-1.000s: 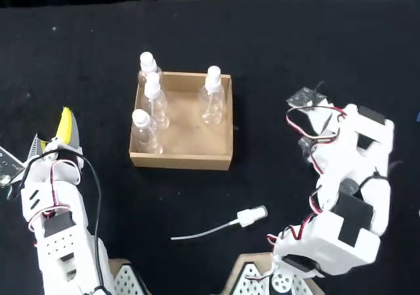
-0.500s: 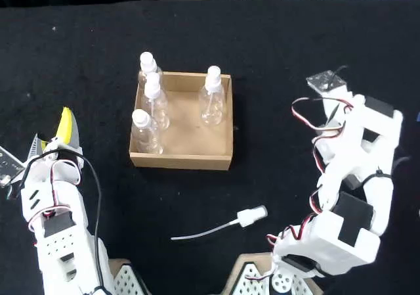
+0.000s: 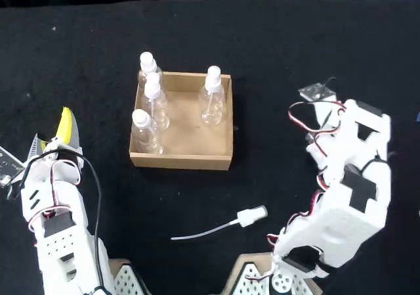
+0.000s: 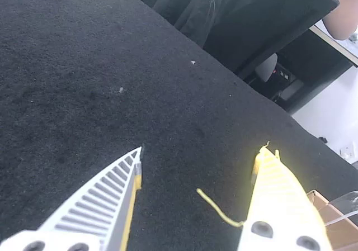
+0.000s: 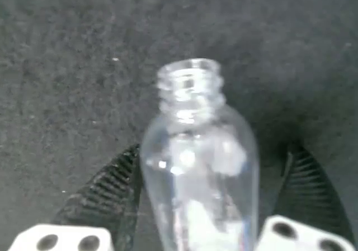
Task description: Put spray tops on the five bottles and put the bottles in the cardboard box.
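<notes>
Four capped bottles (image 3: 153, 96) in cardboard box (image 3: 190, 136), loose spray top (image 3: 252, 215) lying nearer, uncapped bottle (image 5: 196, 150) between released right gripper (image 5: 212, 153), left gripper (image 4: 201, 151) spread at left.

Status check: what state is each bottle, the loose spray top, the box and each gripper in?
Brown cardboard box: open-topped.
Four clear plastic bottles with white spray tops: capped, upright.
Fifth clear plastic bottle: uncapped, between the right gripper jaws.
White spray top with tube: loose, lying on the black table.
Left gripper: open, empty.
Right gripper: open around that bottle.
</notes>
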